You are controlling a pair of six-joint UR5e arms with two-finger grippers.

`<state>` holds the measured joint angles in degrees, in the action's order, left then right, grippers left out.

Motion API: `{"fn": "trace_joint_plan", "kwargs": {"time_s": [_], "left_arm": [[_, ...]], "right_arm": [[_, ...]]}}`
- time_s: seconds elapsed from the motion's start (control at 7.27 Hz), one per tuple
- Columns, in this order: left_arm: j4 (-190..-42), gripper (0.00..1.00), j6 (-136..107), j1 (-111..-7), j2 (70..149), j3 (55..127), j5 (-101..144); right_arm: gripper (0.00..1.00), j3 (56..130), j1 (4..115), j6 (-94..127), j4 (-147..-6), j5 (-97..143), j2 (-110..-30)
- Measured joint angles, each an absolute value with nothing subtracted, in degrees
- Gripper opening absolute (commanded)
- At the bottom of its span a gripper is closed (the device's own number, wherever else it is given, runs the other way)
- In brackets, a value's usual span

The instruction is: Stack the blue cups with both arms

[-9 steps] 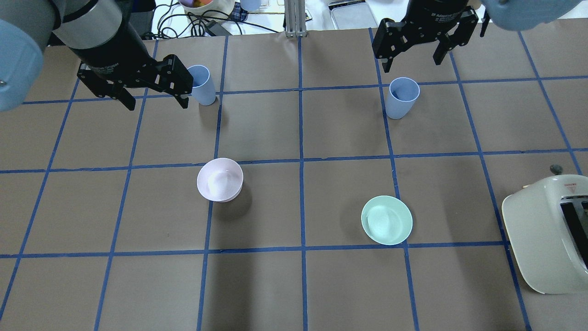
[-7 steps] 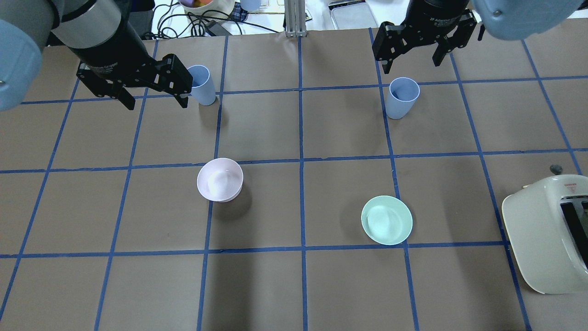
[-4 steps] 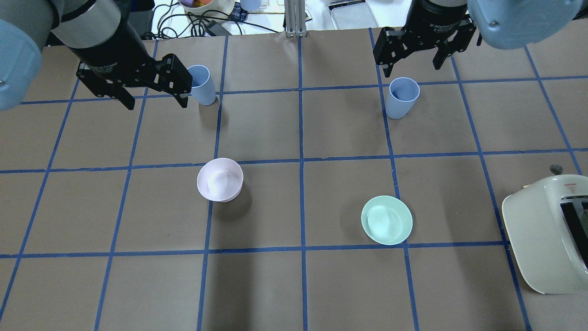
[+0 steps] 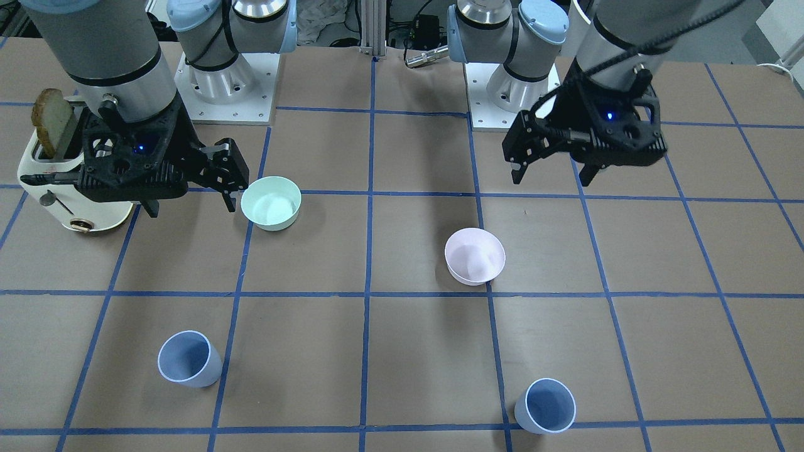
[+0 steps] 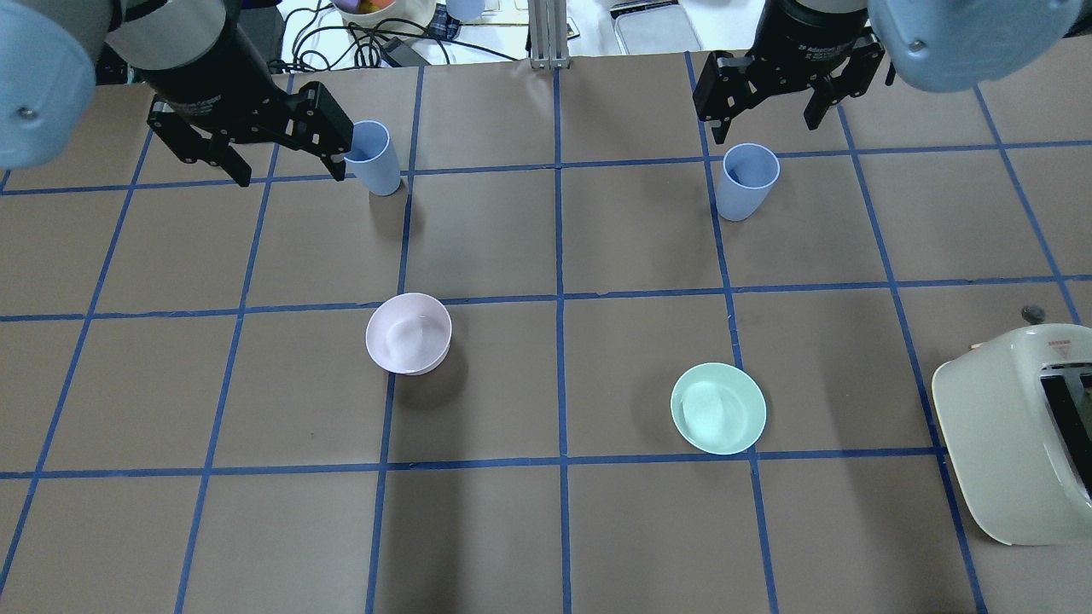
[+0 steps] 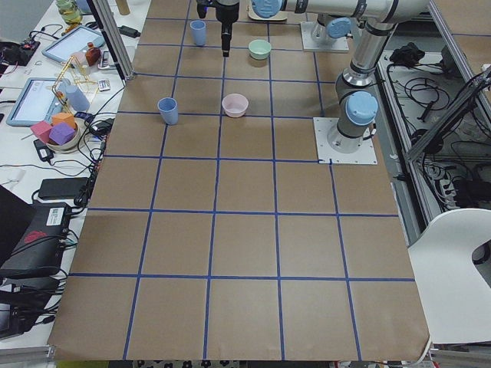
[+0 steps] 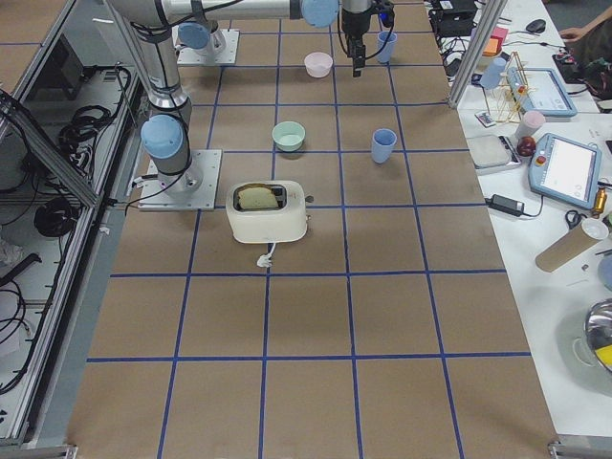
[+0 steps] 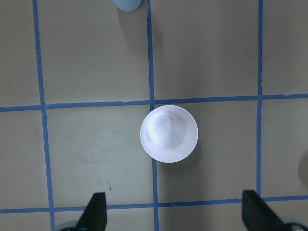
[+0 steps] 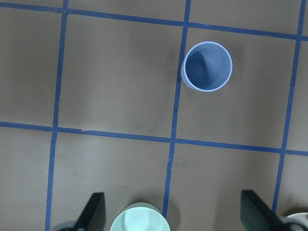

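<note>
Tools hung released: left tool [image 5: 290,173] at twelve o'clock of left blue cup [image 5: 375,159], right tool [image 5: 762,128] at twelve o'clock of right blue cup [image 5: 748,182].

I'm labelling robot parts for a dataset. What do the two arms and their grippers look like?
The left arm and right arm are thick silver-grey tubes with light-blue joint caps. The left gripper and right gripper are black, two-fingered, each with a small blue light. A black cable runs along the left arm.

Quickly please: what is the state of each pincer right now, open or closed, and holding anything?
Left pincer: open, holding nothing.
Right pincer: open, holding nothing.
</note>
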<state>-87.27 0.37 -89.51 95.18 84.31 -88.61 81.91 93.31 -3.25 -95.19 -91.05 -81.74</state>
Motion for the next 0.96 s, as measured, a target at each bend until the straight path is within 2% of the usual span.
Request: {"fn": "trace_joint_plan", "kwargs": {"time_s": [0.69,0.96], "left_arm": [[-68.54,0.97,9.32,-89.28,120.2,74.92,-88.65],[-64.67,0.75,13.04,-89.29,125.3,73.53,-88.76]], "right_arm": [[1.0,81.92,92.85,-3.17,-94.97,-91.04,-81.74],[1.0,81.94,92.68,-3.17,-94.8,-90.98,-81.74]]}}
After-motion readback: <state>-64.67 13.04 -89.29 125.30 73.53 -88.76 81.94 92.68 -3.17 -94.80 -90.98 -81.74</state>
